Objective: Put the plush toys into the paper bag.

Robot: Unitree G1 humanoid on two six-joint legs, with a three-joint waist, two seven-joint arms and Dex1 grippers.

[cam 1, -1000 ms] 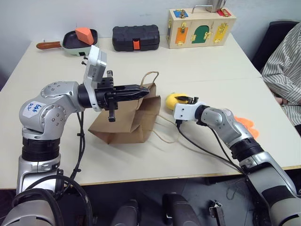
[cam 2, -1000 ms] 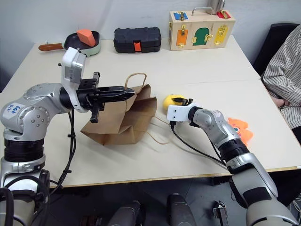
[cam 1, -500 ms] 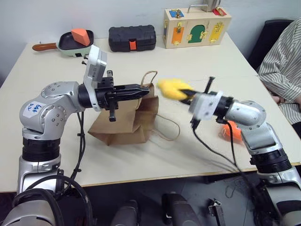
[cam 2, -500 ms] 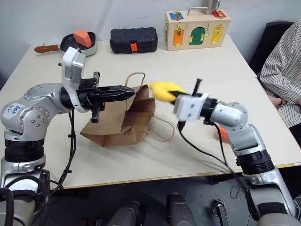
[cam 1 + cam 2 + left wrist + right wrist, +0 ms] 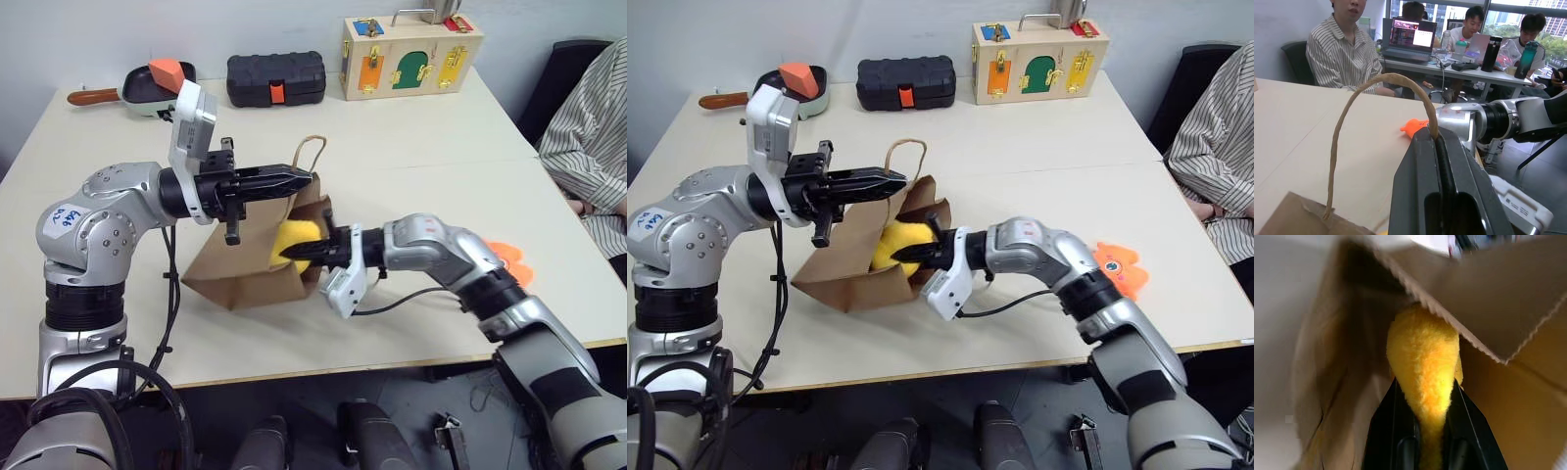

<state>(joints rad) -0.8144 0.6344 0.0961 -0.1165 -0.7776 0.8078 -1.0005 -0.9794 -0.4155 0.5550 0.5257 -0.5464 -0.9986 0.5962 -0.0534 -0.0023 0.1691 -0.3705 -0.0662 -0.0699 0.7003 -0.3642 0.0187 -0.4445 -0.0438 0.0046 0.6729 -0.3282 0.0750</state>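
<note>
right gripper [image 5: 921, 257] pinches the yellow plush toy [image 5: 896, 243] inside the paper bag [image 5: 847, 274] mouth; left gripper [image 5: 884, 181], pressed together, clamps its handle [image 5: 904, 147].

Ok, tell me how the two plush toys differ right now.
The yellow plush toy is pinched in the right pincer at the mouth of the paper bag; the orange plush toy lies loose on the table, beyond the right arm. The yellow one is a plain oval; the orange one has stubby points. Both are small and soft.
</note>
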